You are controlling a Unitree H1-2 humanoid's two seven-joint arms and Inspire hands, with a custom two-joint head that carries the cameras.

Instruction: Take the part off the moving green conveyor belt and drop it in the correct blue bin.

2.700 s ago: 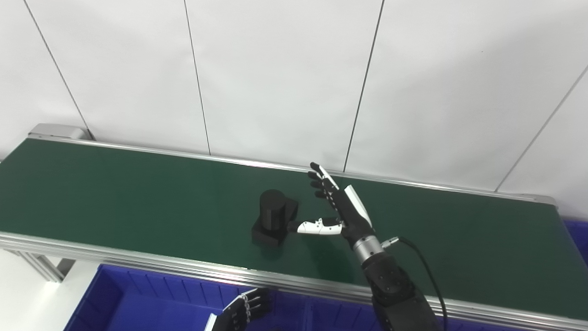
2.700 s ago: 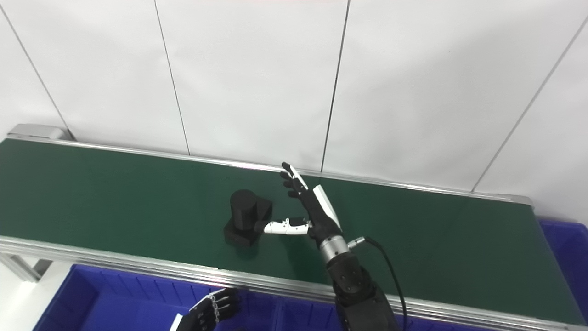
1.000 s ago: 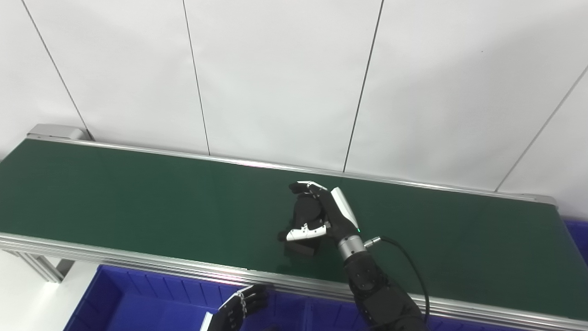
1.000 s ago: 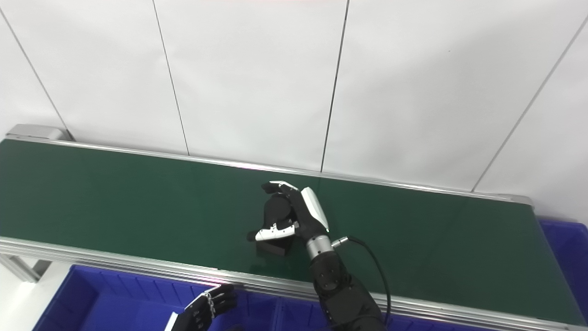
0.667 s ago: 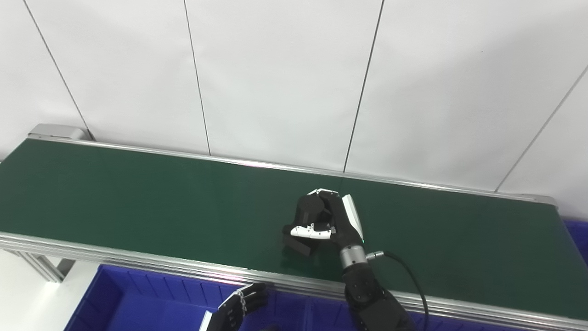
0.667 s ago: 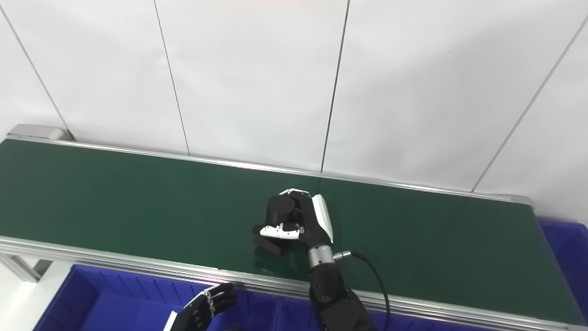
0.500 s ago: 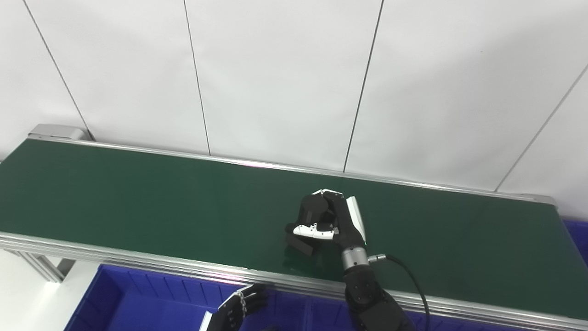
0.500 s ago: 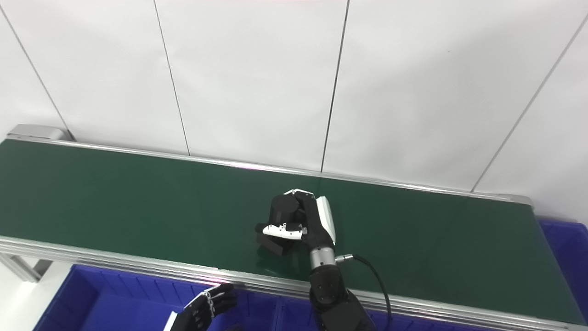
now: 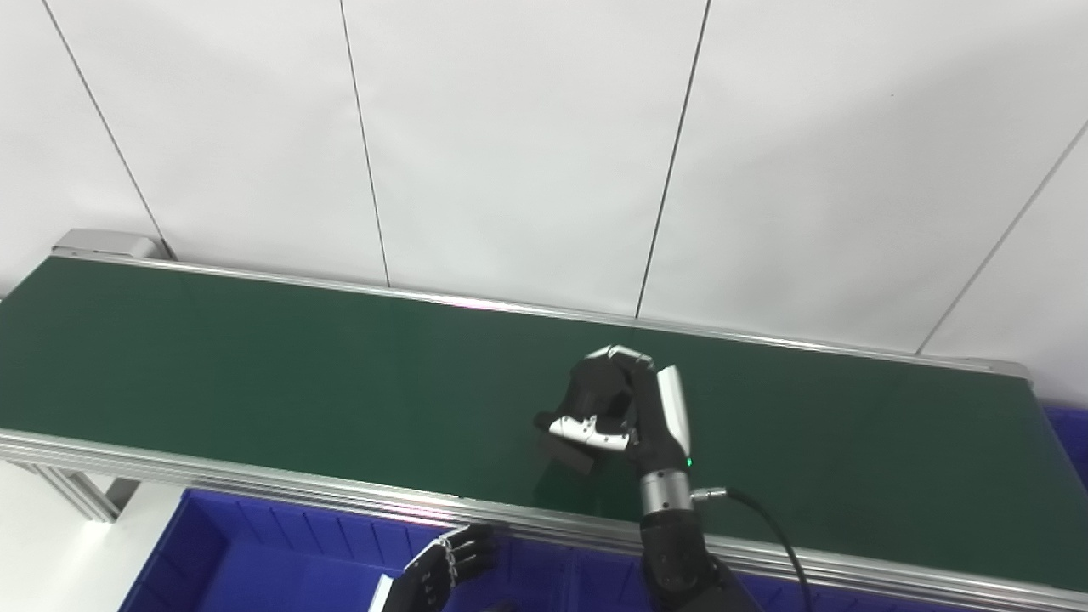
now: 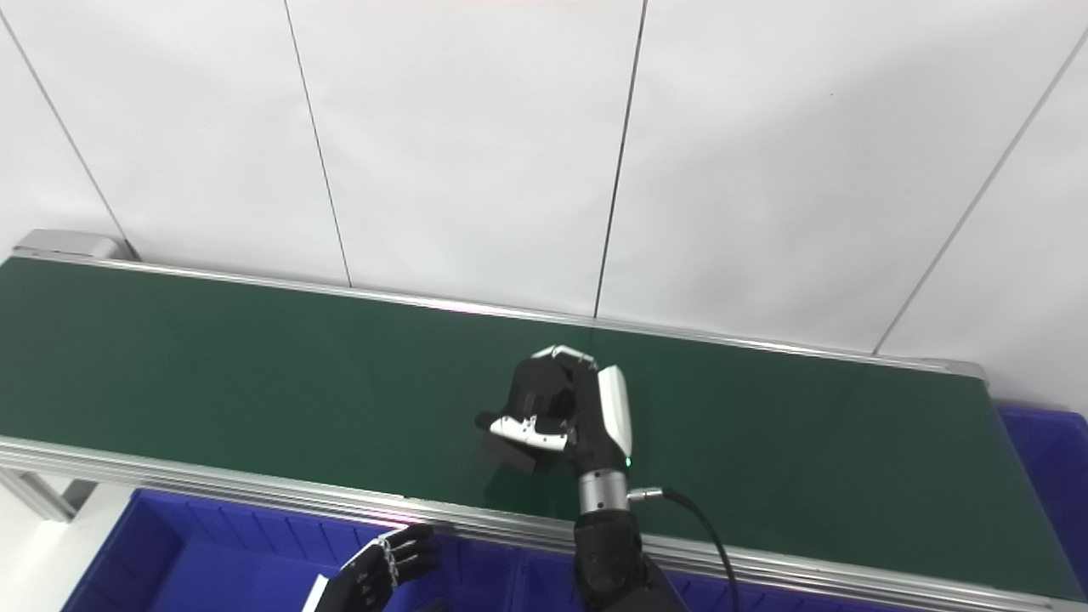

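While the right hand [image 9: 633,412] wraps its fingers over the far side of the black part [image 9: 586,399] and its white thumb crosses the near side, the part hangs tilted above the belt [image 9: 255,365], right of the middle, its blocky base pointing down and to the left with a faint dark patch on the green below it. I judge it lifted clear, though the gap is hard to read against dark on dark. The left hand [image 9: 442,569] waits low at the near edge, over the near bin [image 9: 221,552], fingers loosely curled and holding nothing. A 2nd bin [image 9: 1073,442] shows only as a strip at the far right end of the belt, and nothing visible says which 1 is correct, so choosing wrongly is the first risk. The grip is the other: the part is held around its rounded upper body while the heavier-looking base juts out to 1 side, so it could twist in the fingers or slip out during a quick swing. A drop now would land it back on the belt and send it off toward the right end. The carry toward the near bin must also clear the belt's metal near rail [image 9: 297,489], which the low base could clip. Releasing over the divider between compartments could bounce it into the wrong one.
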